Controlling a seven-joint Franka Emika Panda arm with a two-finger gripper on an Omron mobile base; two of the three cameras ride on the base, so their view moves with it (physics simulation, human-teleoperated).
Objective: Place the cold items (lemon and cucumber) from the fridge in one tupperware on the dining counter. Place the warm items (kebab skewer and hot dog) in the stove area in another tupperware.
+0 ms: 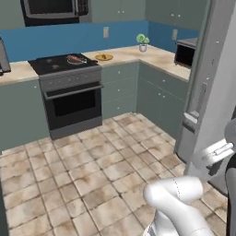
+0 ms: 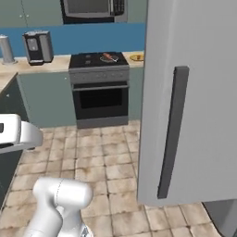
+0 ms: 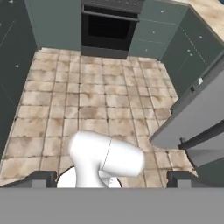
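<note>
A: Nearest the cameras was the arm (image 1: 177,193) itself, folded low over the tiled floor (image 1: 83,170). And the jaws?

B: Jaws stood wide apart and held nothing. In the hand view the two dark fingertips (image 3: 39,178) rose at the bottom edge with only floor and oven (image 3: 108,29) ahead of them.

A: Where were the warm things?

B: Around the stove (image 1: 64,64), against the back wall. A pan (image 1: 77,59) sat on the right side of the hob with something reddish in it, likely the skewer or the hot dog, though it was too small to tell which. A yellowish plate (image 1: 104,57) lay on the worktop (image 1: 124,54) just right of the stove; I could not make out what it carried.

A: The cold ones?

B: Presumably inside the fridge (image 2: 185,102), whose grey door with its dark handle (image 2: 172,132) stood close on the robot's right. Lemon and cucumber were hidden from us.

A: So what did the next move turn on?

B: I judged it turned on that door: it lay to the right of the jaws and near, while the stove lay straight ahead and well apart across the floor. Handle ran upright, so the jaws would need to close across it sideways. No tupperware was in sight.
</note>
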